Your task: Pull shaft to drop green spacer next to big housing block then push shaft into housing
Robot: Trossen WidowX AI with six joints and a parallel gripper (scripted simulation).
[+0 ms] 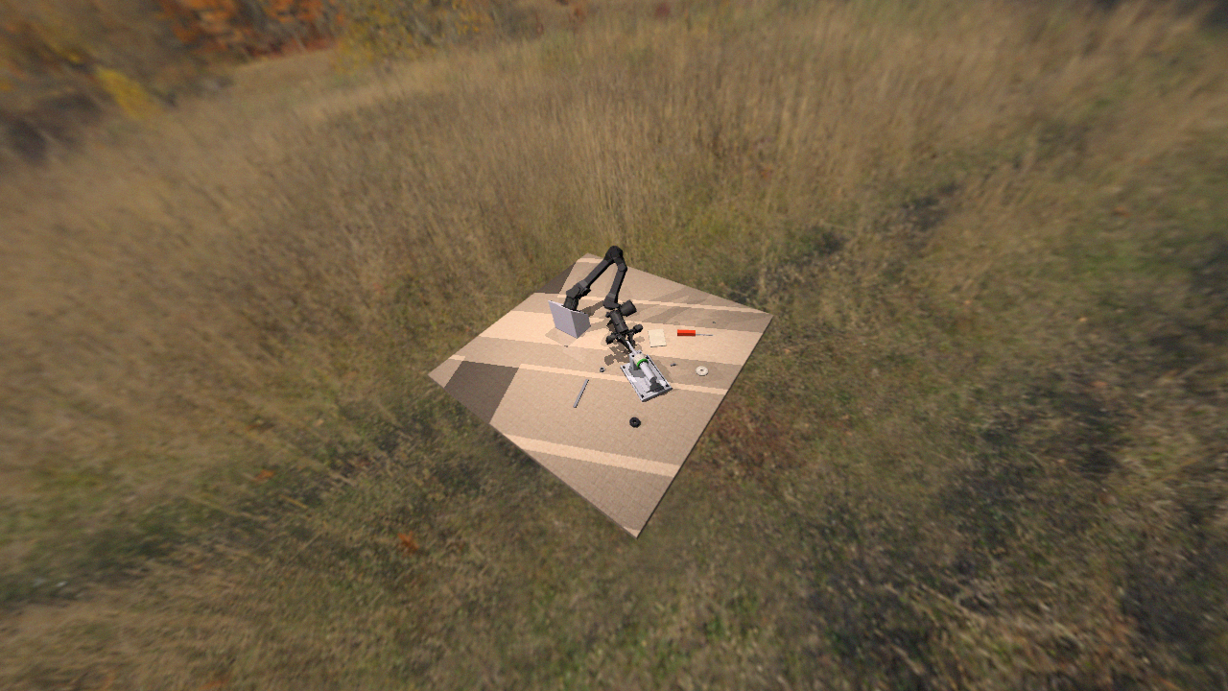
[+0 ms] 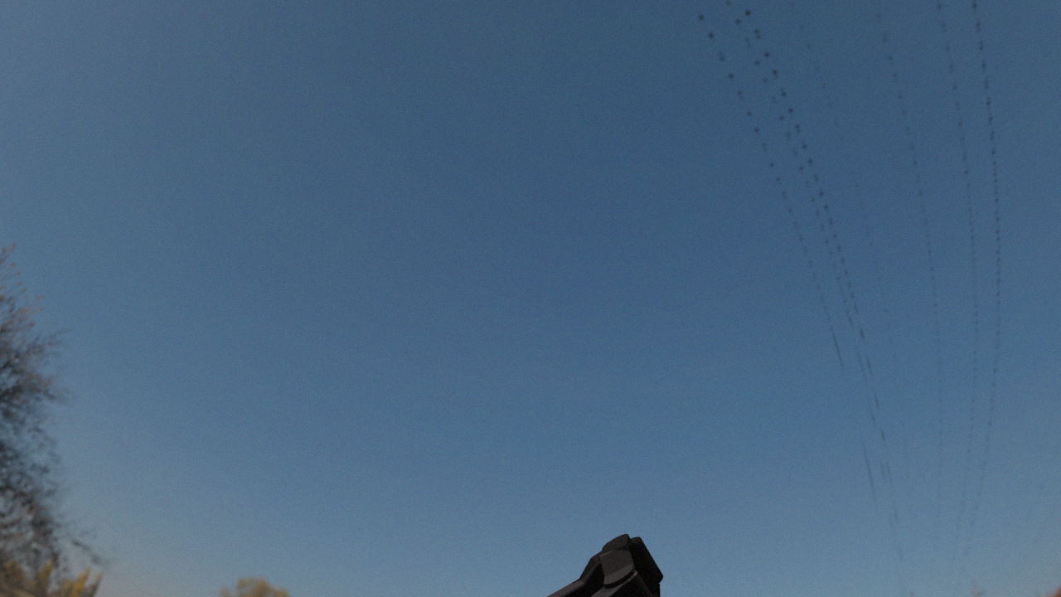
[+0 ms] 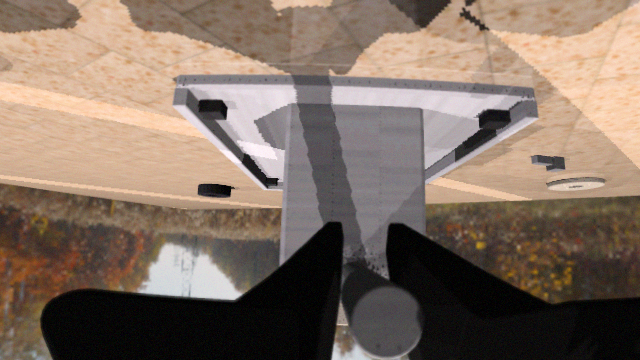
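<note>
The pincer (image 1: 631, 345) (image 3: 363, 236) is closed to a narrow gap and clamps the shaft (image 1: 632, 349) (image 3: 387, 320) near its free end. In the wrist view, the round end face of the shaft shows between the dark fingers. Behind them stands an upright grey block (image 3: 312, 160), mounted on the base plate (image 1: 663, 390) (image 3: 250, 81). The base plate lies flat on the tabletop (image 1: 557, 429) (image 3: 100, 135).

In the top view, the green spacer (image 1: 641, 361) is in line with the shaft, above the base plate; it is not on the tabletop. Its clearance from the housing and the insertion depth of the shaft cannot be determined.

A black ring (image 1: 630, 421) (image 3: 214, 190) and a white disc (image 1: 696, 370) (image 3: 560, 185) lie apart from the base plate, on opposite sides in the wrist view. A red-handled screwdriver (image 1: 686, 332) lies near a pale pad (image 1: 656, 337). A thin bar (image 1: 580, 393) also lies on the tabletop. The exterior view shows only part of the arm (image 1: 616, 266) (image 2: 622, 568), against sky and trees.
</note>
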